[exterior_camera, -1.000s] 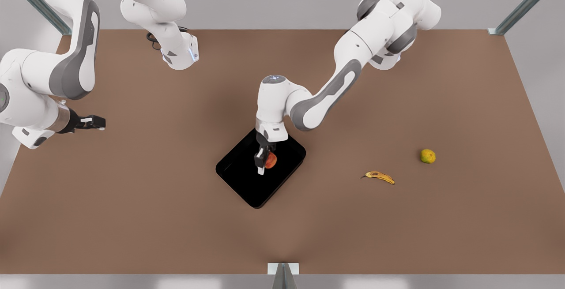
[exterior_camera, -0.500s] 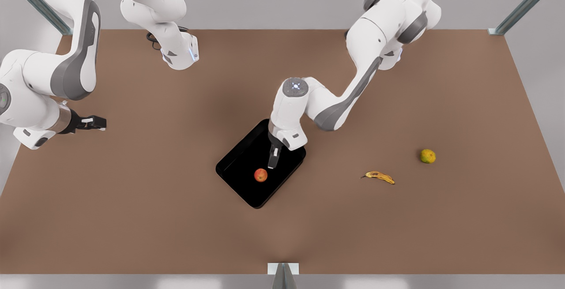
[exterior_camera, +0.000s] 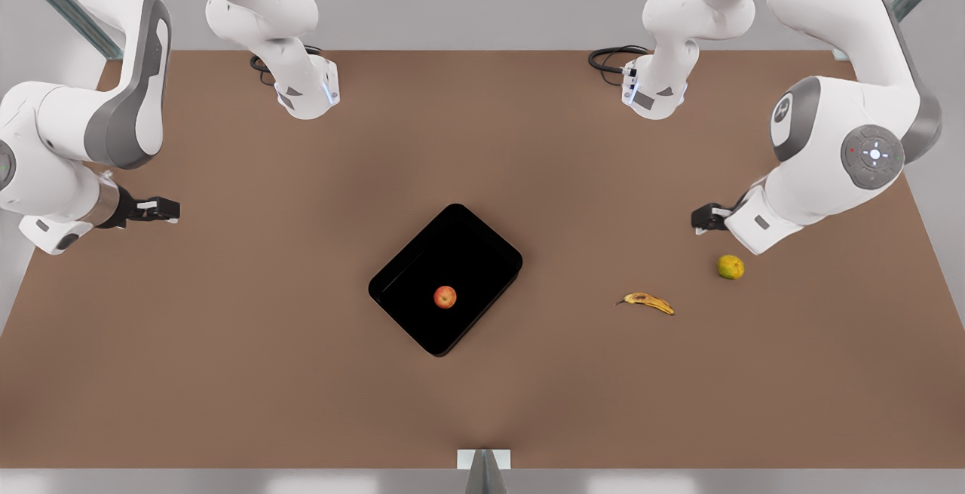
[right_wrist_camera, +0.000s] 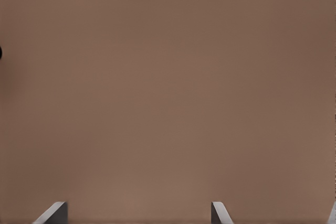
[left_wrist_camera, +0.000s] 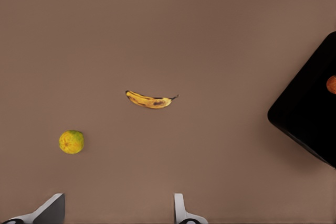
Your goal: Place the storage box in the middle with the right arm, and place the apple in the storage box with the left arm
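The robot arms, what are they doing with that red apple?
Nothing right now. The apple lies inside the black storage box in the middle of the table, and nobody is touching it. The left hand hangs open near the banana and the yellow-green fruit. The right hand waits, open, at the front view's left.

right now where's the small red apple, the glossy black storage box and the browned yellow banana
small red apple (exterior_camera: 445, 297), front view, middle of the fruit
glossy black storage box (exterior_camera: 482, 241), front view, bare floor
browned yellow banana (left_wrist_camera: 149, 100), left wrist view, mid-body
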Motion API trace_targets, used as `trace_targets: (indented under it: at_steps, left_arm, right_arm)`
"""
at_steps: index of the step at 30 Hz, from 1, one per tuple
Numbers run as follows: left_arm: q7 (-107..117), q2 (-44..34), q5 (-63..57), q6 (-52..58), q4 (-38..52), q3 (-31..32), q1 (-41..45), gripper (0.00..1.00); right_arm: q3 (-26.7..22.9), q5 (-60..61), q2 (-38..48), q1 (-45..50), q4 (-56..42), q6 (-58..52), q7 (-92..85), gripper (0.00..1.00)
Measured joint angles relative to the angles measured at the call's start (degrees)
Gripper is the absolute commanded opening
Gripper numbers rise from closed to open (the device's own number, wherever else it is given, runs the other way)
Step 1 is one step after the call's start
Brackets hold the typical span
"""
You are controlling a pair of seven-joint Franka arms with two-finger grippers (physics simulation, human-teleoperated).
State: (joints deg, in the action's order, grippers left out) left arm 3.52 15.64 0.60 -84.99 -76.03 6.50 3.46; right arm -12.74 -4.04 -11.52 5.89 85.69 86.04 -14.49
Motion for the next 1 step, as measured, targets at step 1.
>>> trace_targets:
  at_steps: [1]
  left_arm:
    - [0.0, 0.0, 0.2, 0.1, 0.0, 0.0, 0.0, 1.0]
  right_arm:
    - [0.0, -0.1, 0.0, 0.0, -0.1, 0.0, -0.1, 1.0]
